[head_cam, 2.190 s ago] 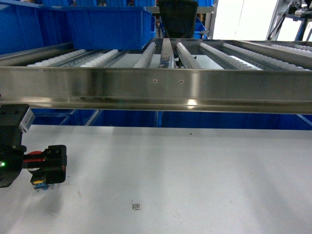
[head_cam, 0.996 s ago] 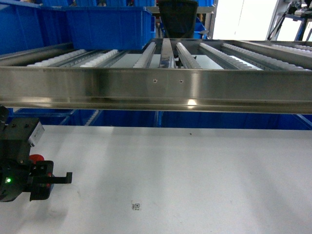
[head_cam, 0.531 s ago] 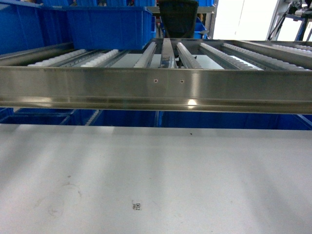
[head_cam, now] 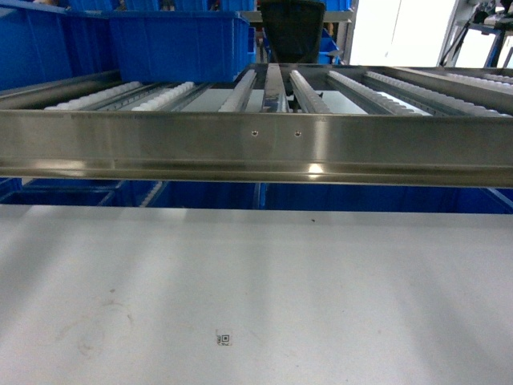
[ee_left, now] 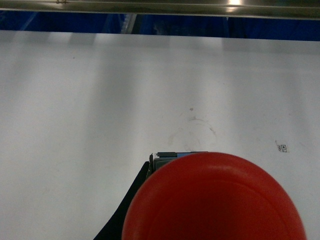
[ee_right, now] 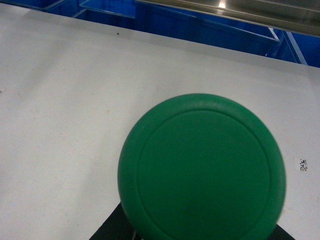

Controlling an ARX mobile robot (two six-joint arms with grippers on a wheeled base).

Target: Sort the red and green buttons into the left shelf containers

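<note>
1. The head view looks across a white bench [head_cam: 321,297] with a steel roller shelf [head_cam: 256,144] running above its far edge. Neither arm appears in this view.
2. Large blue bins [head_cam: 172,44] sit at the upper left, on the back of the shelf.
3. A tiny square printed mark [head_cam: 225,339] lies on the bench near the front.
4. In the left wrist view, the red button [ee_left: 215,200] fills the lower part of the picture, very close to the camera, its cap facing the lens and a grey-blue base edge showing behind it. The fingers are hidden, so whether they are clamped cannot be told.
5. In the right wrist view, the green button [ee_right: 202,167] fills the lower middle in the same way, above the bench. Its fingers are hidden as well.
</note>
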